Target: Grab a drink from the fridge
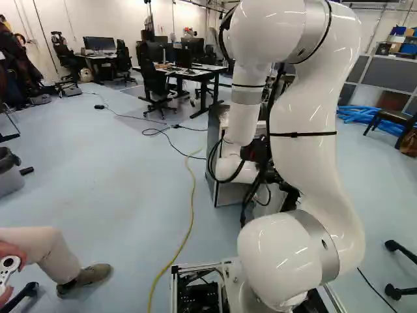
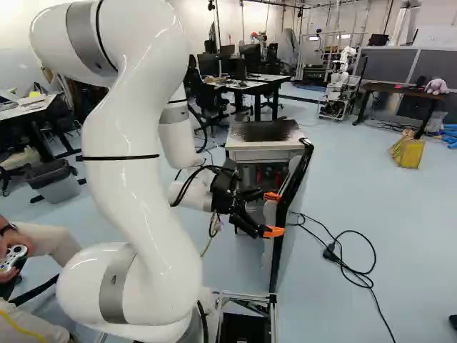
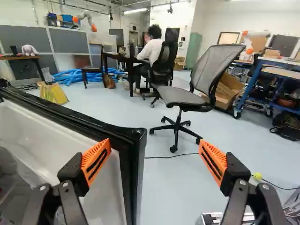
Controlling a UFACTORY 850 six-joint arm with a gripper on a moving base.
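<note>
In the right base view my gripper (image 2: 273, 214) is open at the swung-out fridge door (image 2: 284, 214). The fridge (image 2: 264, 148) stands beyond it with its front open; dim shelves and some reddish items show inside, too small to identify. The left base view shows the fridge's side (image 1: 212, 147), largely covered by my arm. Seen from the wrist, the gripper (image 3: 154, 161) holds nothing; the door's dark outer edge (image 3: 134, 164) lies between the spread fingers, one over its white inner face (image 3: 110, 187). Whether either finger touches the door cannot be told.
A black cable (image 2: 346, 264) lies on the floor right of the door, and a yellow one (image 1: 191, 208) left of the fridge. An office chair (image 3: 180, 98) stands ahead of the gripper. Another robot (image 2: 341, 86) is far back. A person's leg (image 1: 49, 251) is beside the base.
</note>
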